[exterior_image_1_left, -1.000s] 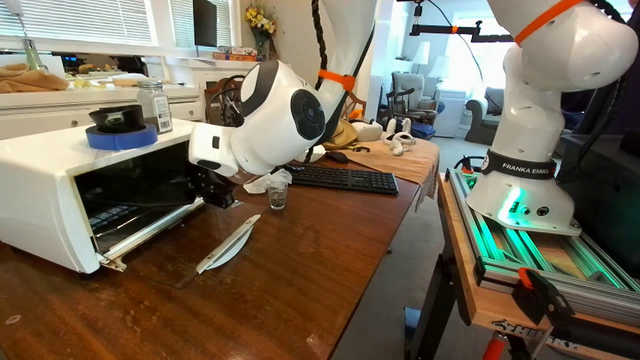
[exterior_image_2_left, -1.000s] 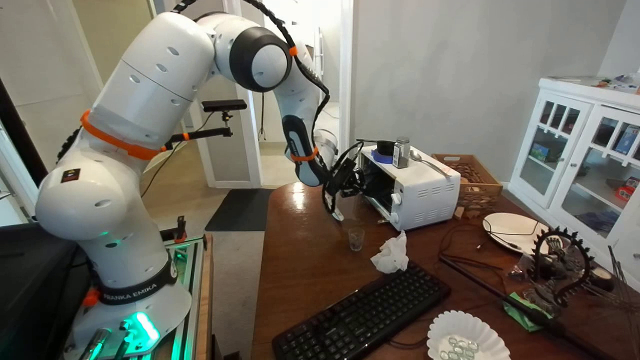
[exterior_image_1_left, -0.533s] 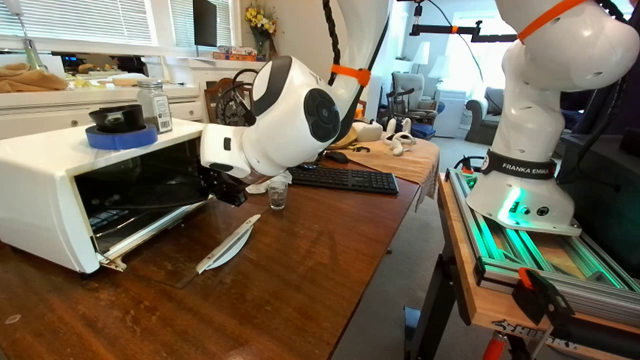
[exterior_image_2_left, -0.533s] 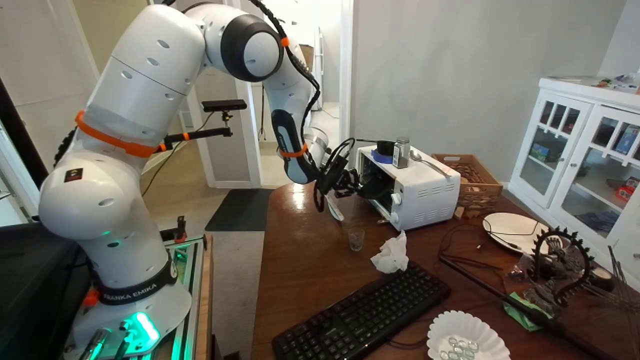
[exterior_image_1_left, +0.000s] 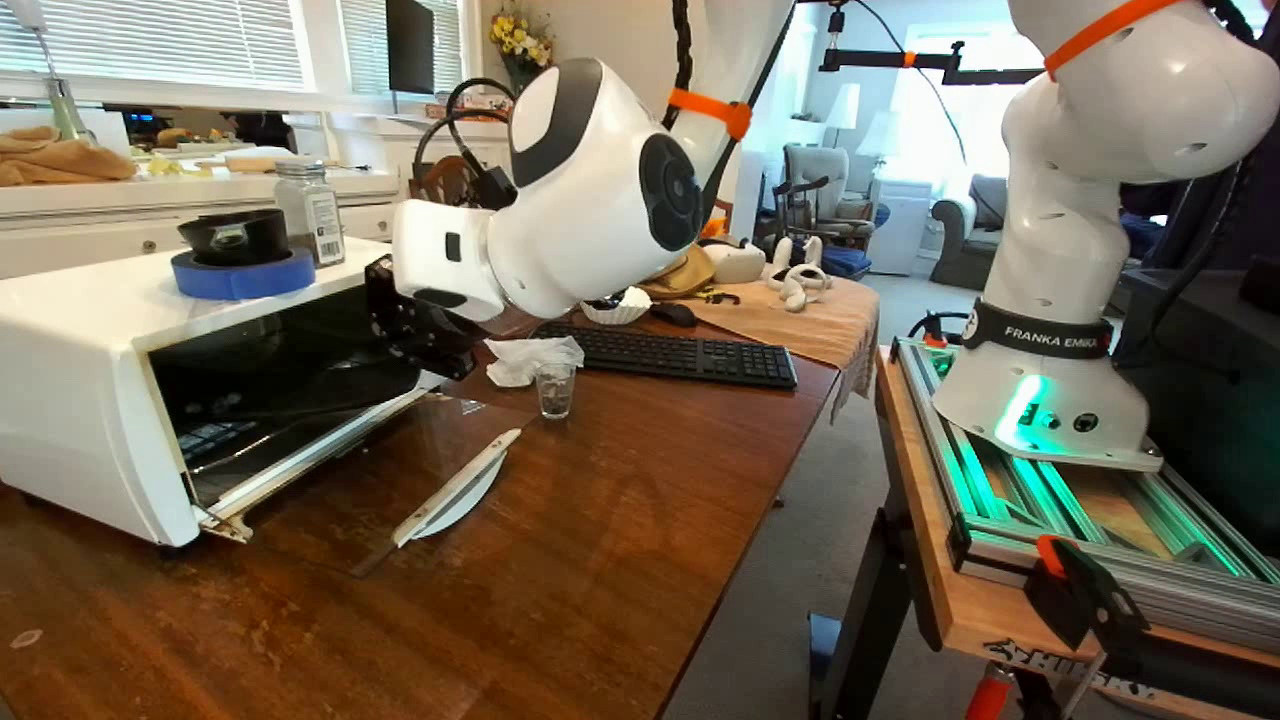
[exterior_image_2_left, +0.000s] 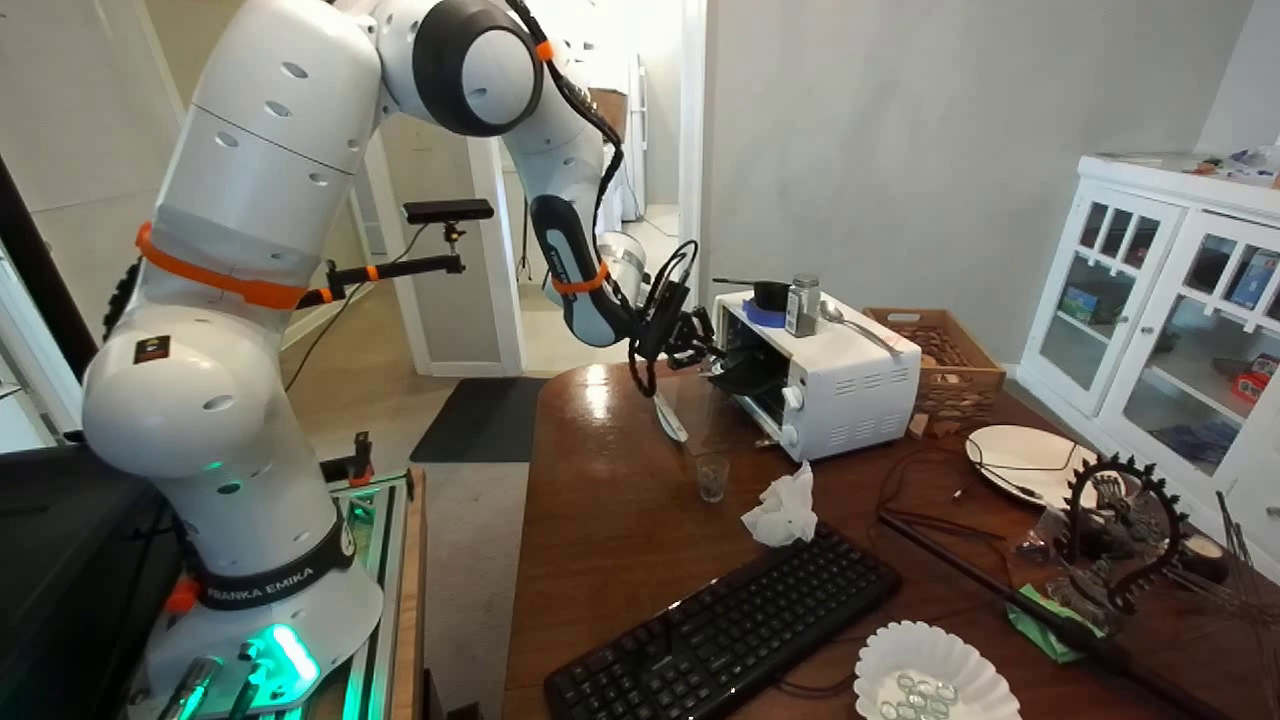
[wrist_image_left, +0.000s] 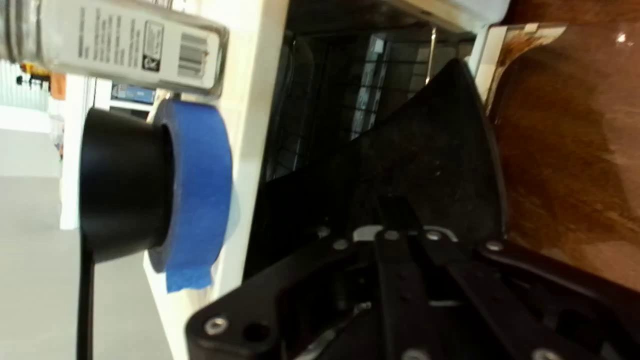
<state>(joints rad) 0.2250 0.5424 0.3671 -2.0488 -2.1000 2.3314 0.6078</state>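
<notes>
My gripper (wrist_image_left: 400, 215) is shut on the near edge of a thin black tray (wrist_image_left: 435, 150), with its fingers close together. The tray reaches into the open white toaster oven (exterior_image_1_left: 75, 400) and lies tilted at its mouth. In an exterior view, the gripper (exterior_image_2_left: 705, 350) is just outside the opening, with the dark tray (exterior_image_2_left: 750, 373) between it and the oven (exterior_image_2_left: 850, 390). In the other exterior view angle the gripper (exterior_image_1_left: 415, 335) partly hides the opening. A wire rack (wrist_image_left: 395, 65) shows inside. The oven's glass door is down, its white handle (exterior_image_1_left: 455, 490) near the table.
On the oven stand a blue tape roll (exterior_image_1_left: 243, 275), a small black pan (exterior_image_1_left: 232, 236), a glass jar (exterior_image_1_left: 310, 215) and a spoon (exterior_image_2_left: 855, 325). A clear glass (exterior_image_1_left: 555, 390), crumpled white paper (exterior_image_2_left: 785, 508) and a black keyboard (exterior_image_2_left: 725, 625) are on the table. A basket (exterior_image_2_left: 940, 360) stands behind.
My gripper has drawn back from the oven and risen a little, then shifted slightly toward the oven. The black tray has moved with it and more of it shows at the opening.
</notes>
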